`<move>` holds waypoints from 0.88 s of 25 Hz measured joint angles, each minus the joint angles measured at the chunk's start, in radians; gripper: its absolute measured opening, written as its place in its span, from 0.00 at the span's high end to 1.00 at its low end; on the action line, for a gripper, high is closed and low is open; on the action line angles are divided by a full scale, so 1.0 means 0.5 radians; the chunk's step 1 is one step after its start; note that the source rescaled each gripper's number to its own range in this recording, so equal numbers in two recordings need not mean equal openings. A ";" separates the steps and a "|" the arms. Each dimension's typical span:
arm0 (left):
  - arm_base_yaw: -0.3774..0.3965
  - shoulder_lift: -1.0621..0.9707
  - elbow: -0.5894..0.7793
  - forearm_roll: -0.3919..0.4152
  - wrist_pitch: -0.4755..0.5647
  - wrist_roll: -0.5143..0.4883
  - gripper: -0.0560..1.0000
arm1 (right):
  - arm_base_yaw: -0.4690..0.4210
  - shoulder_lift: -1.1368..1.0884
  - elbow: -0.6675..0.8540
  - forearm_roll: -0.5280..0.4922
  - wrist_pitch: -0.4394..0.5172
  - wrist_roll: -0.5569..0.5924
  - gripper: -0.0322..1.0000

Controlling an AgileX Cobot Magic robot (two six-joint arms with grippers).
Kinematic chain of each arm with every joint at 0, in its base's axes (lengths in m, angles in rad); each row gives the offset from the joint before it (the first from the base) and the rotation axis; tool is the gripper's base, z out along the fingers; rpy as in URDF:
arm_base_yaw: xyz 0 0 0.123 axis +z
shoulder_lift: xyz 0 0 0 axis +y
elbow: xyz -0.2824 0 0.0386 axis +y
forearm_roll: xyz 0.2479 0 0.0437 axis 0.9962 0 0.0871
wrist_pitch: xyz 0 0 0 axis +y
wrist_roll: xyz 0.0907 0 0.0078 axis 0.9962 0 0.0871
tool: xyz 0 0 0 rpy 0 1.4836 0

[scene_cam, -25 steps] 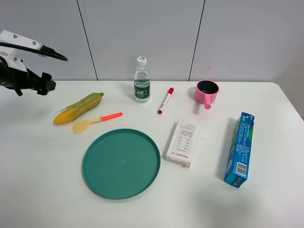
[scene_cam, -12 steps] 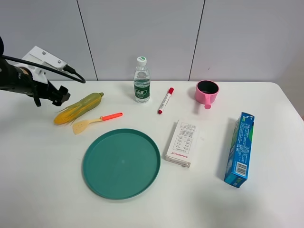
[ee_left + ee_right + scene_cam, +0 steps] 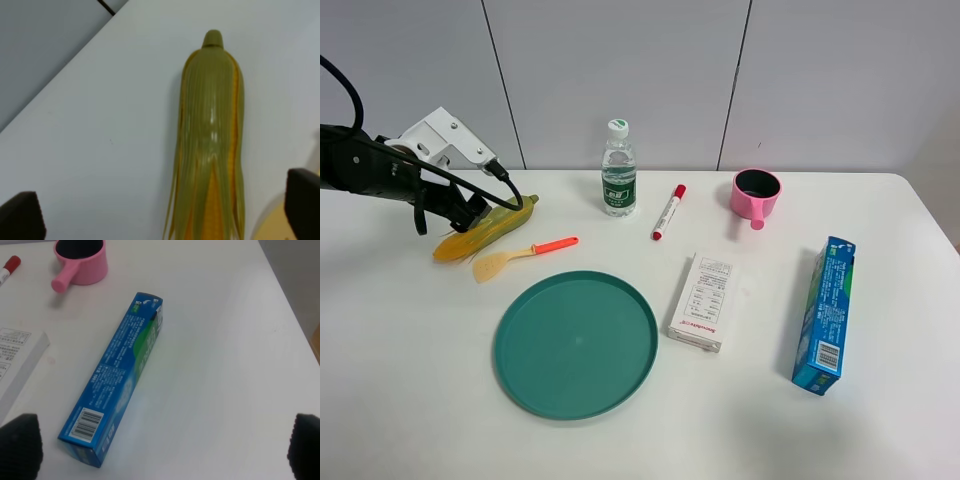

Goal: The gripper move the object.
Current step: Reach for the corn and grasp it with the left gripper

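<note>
The yellow corn cob [image 3: 512,214] with green husk leaves lies on the white table at the back left, its tip pointing toward the wall. My left gripper [image 3: 468,213] is over the middle of the cob and hides part of it. In the left wrist view the corn [image 3: 212,125] runs lengthwise between the two dark fingertips [image 3: 19,216], which stand wide apart on either side of it. The left gripper [image 3: 160,215] is open. My right gripper [image 3: 162,447] is open and empty above the table; it is out of the exterior high view.
A yellow spatula with an orange handle [image 3: 523,254] lies just in front of the corn. A green plate [image 3: 575,342], a water bottle [image 3: 618,170], a red marker [image 3: 668,212], a pink cup [image 3: 756,194], a white box [image 3: 703,302] and a blue box [image 3: 823,315] [image 3: 120,375] are on the table.
My left arm has come in from the left edge, moving right and down, and its open gripper is now over the corn. Nothing on the table has moved.
</note>
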 joint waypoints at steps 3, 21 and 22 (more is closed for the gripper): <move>0.000 0.004 0.000 0.000 -0.011 0.000 0.06 | 0.000 0.000 0.000 0.000 0.000 0.011 0.00; 0.000 0.446 -0.001 0.004 -0.280 -0.256 0.06 | 0.000 0.000 0.000 0.000 0.001 0.011 0.00; 0.000 0.457 -0.001 0.004 -0.297 -0.297 0.06 | 0.000 0.000 0.000 0.000 0.001 0.011 0.00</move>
